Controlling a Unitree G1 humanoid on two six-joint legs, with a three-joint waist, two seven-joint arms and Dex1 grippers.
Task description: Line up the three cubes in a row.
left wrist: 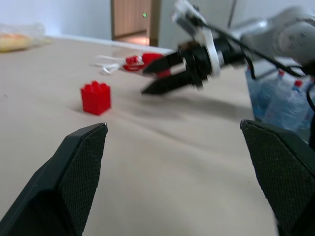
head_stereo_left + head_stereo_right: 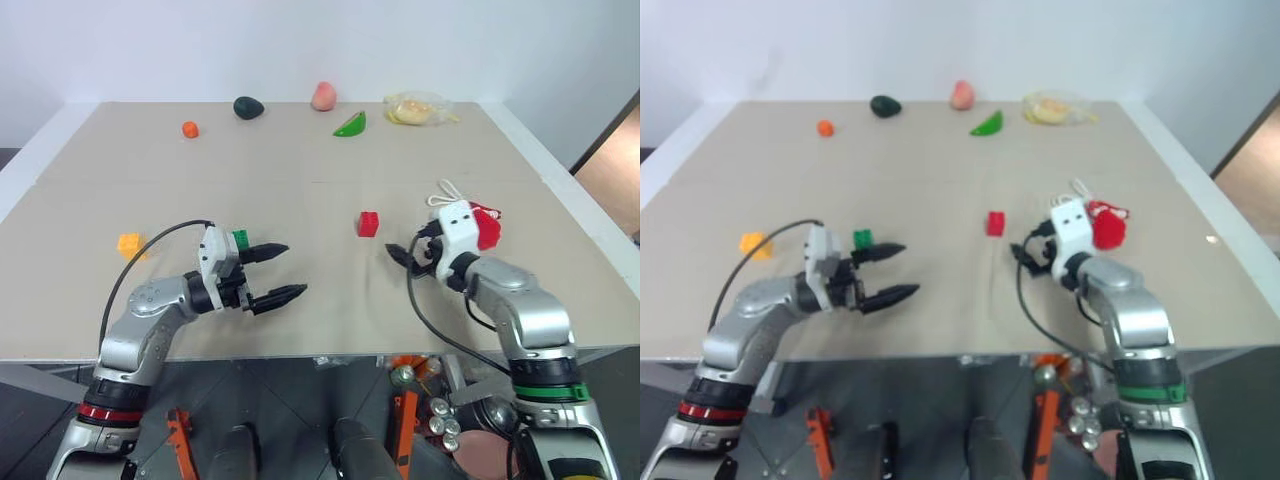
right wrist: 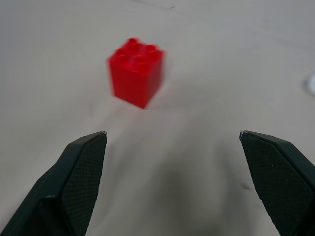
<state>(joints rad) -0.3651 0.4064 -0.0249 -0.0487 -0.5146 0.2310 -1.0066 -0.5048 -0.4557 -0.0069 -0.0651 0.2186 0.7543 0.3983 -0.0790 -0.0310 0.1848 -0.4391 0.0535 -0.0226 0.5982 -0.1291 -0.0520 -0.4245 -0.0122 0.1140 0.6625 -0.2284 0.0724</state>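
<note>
Right claw toward upright red cube

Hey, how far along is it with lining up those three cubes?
Nothing looks lined up yet. The red cube, green cube and yellow-orange cube sit spread apart on the table. In hand: the right claw is open, empty and aimed at the red cube; the left claw is open and empty beside the green cube. All three cubes are left to gather.

Beige table, white wall behind, wooden door.
</note>
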